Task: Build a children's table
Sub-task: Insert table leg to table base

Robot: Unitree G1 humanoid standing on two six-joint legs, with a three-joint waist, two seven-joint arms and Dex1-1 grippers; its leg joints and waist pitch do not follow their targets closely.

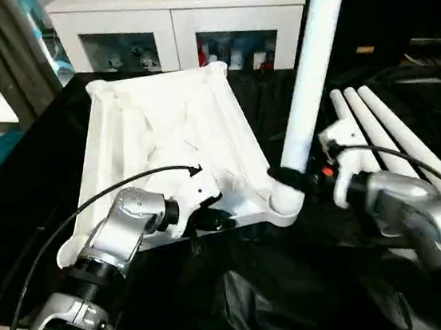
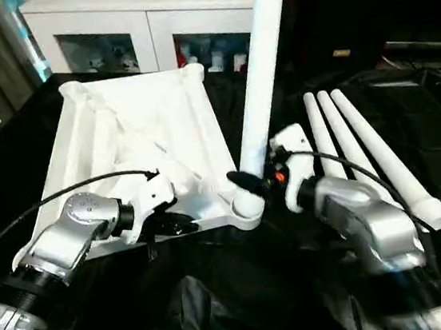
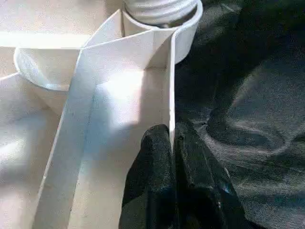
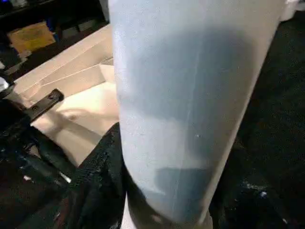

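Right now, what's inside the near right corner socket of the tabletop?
An upright leg stands in that corner socket, gripped just above it by the right claw. The socket covers the leg's tip, so its seating depth is hidden.

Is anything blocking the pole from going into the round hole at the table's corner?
Nothing visible is. The leg already stands upright in the corner socket of the upside-down tabletop. The right gripper has its fingers around the leg just above the socket, and the left gripper pinches the tabletop's edge rib nearby.

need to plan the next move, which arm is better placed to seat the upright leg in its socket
Right. Its gripper already clasps the upright leg just above the corner socket; the left gripper pinches the tabletop's rim.
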